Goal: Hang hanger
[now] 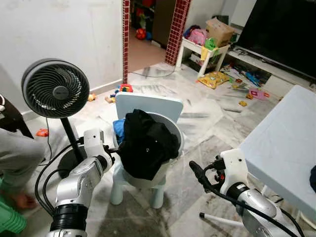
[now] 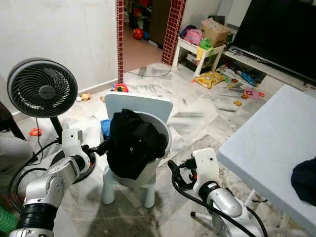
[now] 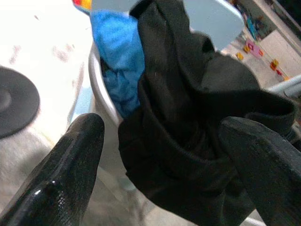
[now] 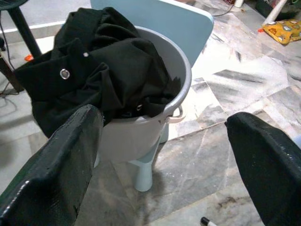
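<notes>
Chair on marble floor [image 1: 197, 163]: one bucket [image 4: 141, 136], one black garment [image 1: 145, 143].

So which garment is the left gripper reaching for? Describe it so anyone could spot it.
On the pale blue chair stands a grey bucket. The black garment spills over its rim, unlike the blue cloth tucked inside.

A crumpled black garment [image 1: 145, 143] spills over the rim of a grey bucket [image 4: 181, 89] standing on a pale blue chair [image 1: 150, 106].

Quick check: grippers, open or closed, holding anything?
Left gripper: open, fingers either side of the black garment, not clamped.
Right gripper: open, holding nothing.
</notes>
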Tool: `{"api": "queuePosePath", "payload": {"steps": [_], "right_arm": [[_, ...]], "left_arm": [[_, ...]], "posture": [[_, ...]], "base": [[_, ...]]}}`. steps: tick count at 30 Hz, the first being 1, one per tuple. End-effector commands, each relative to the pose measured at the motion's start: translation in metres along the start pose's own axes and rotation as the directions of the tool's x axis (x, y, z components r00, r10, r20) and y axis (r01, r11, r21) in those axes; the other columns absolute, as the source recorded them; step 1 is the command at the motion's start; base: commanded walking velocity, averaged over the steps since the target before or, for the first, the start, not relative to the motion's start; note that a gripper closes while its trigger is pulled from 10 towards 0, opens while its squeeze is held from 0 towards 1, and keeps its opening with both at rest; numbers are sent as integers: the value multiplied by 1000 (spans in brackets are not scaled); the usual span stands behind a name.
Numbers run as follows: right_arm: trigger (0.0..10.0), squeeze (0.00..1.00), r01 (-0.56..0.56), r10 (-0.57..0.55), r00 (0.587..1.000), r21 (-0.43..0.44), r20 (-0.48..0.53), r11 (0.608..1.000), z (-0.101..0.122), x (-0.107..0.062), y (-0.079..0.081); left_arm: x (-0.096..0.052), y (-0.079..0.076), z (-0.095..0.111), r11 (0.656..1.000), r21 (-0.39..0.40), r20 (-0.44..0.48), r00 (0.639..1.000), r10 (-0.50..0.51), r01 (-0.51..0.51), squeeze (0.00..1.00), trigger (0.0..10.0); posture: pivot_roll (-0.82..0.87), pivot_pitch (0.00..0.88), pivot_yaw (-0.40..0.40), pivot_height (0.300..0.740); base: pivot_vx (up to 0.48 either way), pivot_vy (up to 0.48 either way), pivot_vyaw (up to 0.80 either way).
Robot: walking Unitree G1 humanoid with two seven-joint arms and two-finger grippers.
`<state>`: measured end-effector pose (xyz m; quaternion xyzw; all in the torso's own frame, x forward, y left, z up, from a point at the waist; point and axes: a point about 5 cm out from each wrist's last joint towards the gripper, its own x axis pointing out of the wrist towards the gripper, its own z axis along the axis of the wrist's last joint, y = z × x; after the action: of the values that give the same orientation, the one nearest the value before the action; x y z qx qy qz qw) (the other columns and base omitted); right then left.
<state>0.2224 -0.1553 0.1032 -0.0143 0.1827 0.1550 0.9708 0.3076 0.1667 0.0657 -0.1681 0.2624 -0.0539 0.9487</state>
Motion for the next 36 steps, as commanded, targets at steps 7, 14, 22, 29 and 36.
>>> {"api": "queuePosePath", "payload": {"steps": [7, 14, 22, 29, 36], "right_arm": [[10000, 0, 21, -20, 1000, -19, 11, 1000, 6, -8, -5], [10000, 0, 26, -26, 1000, -28, 11, 999, 8, -10, -5], [10000, 0, 31, -31, 1000, -26, 1, 999, 5, -13, -5], [10000, 0, 14, -14, 1000, -28, -11, 1000, 4, -15, -3], [10000, 0, 16, -17, 1000, -31, -15, 999, 4, -17, -5]], "left_arm": [[12, -27, -11, 995, -2, -72, 993, -96, 96, 0, 10000], [19, -46, -18, 979, 84, -116, 978, -175, 185, 0, 10000], [16, -41, -26, 982, 88, -141, 978, -151, 165, 0, 10000], [16, -29, -33, 992, 56, -177, 979, -105, 117, 0, 10000], [16, -20, -36, 996, 46, -192, 979, -65, 75, 0, 10000]], "posture": [[94, 0, -169, 740], [75, 0, -172, 740], [71, 0, -165, 740], [67, 0, -171, 740], [62, 0, -176, 740]], "base": [[0, 0, 0], [0, 0, 0], [0, 0, 0], [0, 0, 0], [0, 0, 0]]}}
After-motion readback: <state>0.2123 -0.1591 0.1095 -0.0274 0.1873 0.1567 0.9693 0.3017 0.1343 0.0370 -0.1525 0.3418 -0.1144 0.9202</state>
